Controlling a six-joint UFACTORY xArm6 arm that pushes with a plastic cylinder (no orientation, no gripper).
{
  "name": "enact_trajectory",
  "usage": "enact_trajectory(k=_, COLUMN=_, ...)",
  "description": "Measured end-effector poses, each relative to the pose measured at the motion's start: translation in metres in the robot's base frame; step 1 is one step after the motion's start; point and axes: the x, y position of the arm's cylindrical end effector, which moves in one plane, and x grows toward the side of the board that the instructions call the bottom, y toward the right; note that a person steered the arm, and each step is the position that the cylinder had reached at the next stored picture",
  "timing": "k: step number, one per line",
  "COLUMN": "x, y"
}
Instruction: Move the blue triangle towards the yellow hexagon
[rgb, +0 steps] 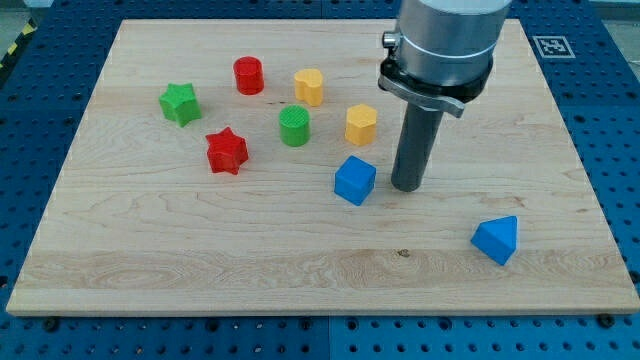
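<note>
**Tip beside the blue cube, blue triangle alone at the near right**

Here my tip rests on the wooden board, just to the right of the blue cube, with a thin strip of wood showing between them. It is a plain rod with nothing to open or close, and it holds nothing.

The blue triangle lies near the front right of the board, well apart from my tip and from every other block. The yellow hexagon sits farther back, just behind the blue cube and to the left of the rod. A yellow heart stands farther back and to the left again.

Left of the hexagon and just in front of the heart is the green cylinder. The red cylinder is at the far left of that cluster. The red star lies left of the green cylinder, and the green star sits farthest left of all.
</note>
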Motion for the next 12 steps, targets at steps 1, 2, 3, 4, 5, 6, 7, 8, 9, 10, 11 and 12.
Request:
enact_trajectory(k=1, x=0.000, y=-0.016)
enact_trajectory(k=2, x=0.000, y=-0.032)
enact_trajectory(k=3, x=0.000, y=-0.041)
enact_trajectory(k=4, x=-0.008, y=-0.010)
enact_trajectory(k=5, x=-0.021, y=0.055)
enact_trajectory(k=6, x=-0.005, y=0.116)
enact_trajectory(k=7, x=0.043, y=0.171)
enact_trajectory(k=8, x=0.091, y=0.180)
enact_trajectory(k=9, x=0.093, y=0.172)
enact_trajectory(k=10, x=0.093, y=0.135)
enact_trajectory(k=11, x=0.092, y=0.106)
enact_trajectory(k=12, x=0.073, y=0.104)
